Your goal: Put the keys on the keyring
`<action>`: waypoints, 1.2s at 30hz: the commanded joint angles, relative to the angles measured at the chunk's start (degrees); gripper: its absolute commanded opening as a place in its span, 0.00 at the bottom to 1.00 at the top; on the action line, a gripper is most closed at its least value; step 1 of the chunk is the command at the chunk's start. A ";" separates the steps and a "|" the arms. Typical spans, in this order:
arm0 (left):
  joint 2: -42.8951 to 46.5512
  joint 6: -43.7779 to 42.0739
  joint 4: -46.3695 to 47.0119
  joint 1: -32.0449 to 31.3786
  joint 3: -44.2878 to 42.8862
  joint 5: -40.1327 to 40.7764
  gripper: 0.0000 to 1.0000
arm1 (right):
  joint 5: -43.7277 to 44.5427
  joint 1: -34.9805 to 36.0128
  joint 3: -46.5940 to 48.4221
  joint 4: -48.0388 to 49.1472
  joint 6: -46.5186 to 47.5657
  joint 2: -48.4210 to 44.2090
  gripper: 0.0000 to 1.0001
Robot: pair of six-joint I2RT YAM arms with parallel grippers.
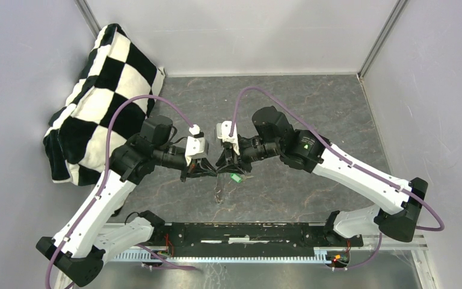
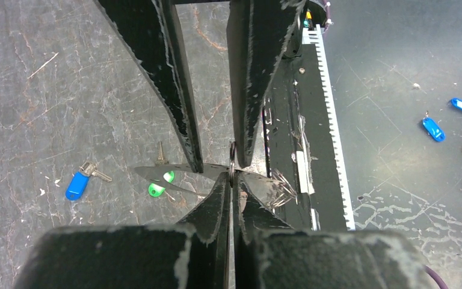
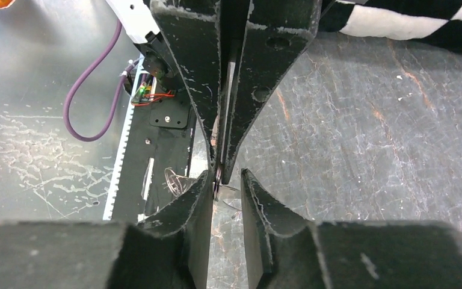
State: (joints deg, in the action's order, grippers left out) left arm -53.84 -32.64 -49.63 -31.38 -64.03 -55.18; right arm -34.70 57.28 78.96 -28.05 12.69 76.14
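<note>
Grey metal keyring (image 2: 232, 161) is raised off the worktop (image 1: 313, 114) and shows edge-on as a thin dark line. It is pinched between the closed fingers of the left pincer (image 2: 232, 182). Right pincer (image 3: 226, 176) faces it tip to tip. Its fingers stand apart, the gap wider than the ring, which sits against one finger (contact with the other cannot be told). Green key (image 1: 236, 178) lies on the worktop just beside the two pincers. Blue key (image 2: 77, 185) lies flat, well apart from the green one. Neither key is on the ring. Black-and-white checked cushion (image 1: 105, 90) rests in the far left corner.
</note>
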 commanded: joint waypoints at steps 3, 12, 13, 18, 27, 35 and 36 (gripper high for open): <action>0.54 -2.00 0.63 -0.36 -2.42 0.07 0.02 | 1.01 0.28 1.70 3.62 -2.37 -0.07 0.18; -0.01 -0.44 0.50 -0.35 -3.85 0.13 0.26 | 4.43 0.12 -1.06 6.74 -3.62 -1.68 0.01; -0.11 0.80 1.01 -0.35 -4.18 0.70 0.41 | 5.42 -0.08 -2.55 9.19 -4.74 -3.18 0.00; 1.77 4.77 2.11 -0.35 -3.37 5.13 0.54 | 5.33 -1.70 -20.47 37.89 -15.95 -14.33 0.00; 6.44 12.95 9.80 -0.35 6.33 2.83 0.48 | 5.65 -1.82 -35.00 64.56 -28.20 -18.99 0.00; 7.17 35.12 36.06 -0.35 10.42 -3.85 0.47 | 9.44 -1.49 -45.52 90.62 -37.90 -18.32 0.01; 7.20 36.78 37.77 -0.35 10.90 -4.25 0.47 | 9.82 -1.36 -46.17 92.35 -38.15 -18.03 0.01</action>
State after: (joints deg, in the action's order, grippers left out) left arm -47.66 -9.74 -28.32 -31.59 -54.33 -54.76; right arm -27.86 55.51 34.70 44.99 -19.90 58.13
